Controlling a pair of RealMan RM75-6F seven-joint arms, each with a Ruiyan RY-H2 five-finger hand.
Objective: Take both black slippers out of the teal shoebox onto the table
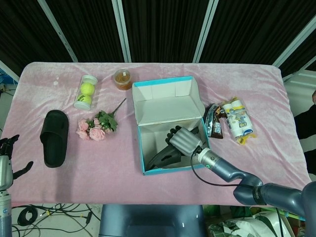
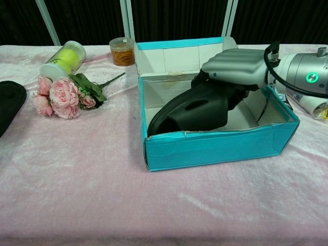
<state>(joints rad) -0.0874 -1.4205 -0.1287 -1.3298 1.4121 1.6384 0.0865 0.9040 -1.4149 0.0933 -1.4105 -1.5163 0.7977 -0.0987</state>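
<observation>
The teal shoebox [image 1: 143, 148] [image 2: 215, 147] sits open mid-table, its lid standing up behind. Inside it, a black slipper [image 2: 192, 109] [image 1: 160, 158] is tipped up on its side. My right hand [image 1: 183, 139] [image 2: 237, 65] grips that slipper's heel end from above, fingers curled around it. The other black slipper [image 1: 54, 137] [image 2: 7, 105] lies flat on the pink cloth at the far left. My left hand [image 1: 6, 160] hangs open at the left edge of the head view, off the table's front corner.
A tennis ball tube [image 1: 86, 92] [image 2: 64, 60], pink flowers [image 1: 96, 127] [image 2: 61, 96] and a small snack cup [image 1: 123, 78] [image 2: 121, 50] lie left of the box. Snack packets [image 1: 232, 121] lie to its right.
</observation>
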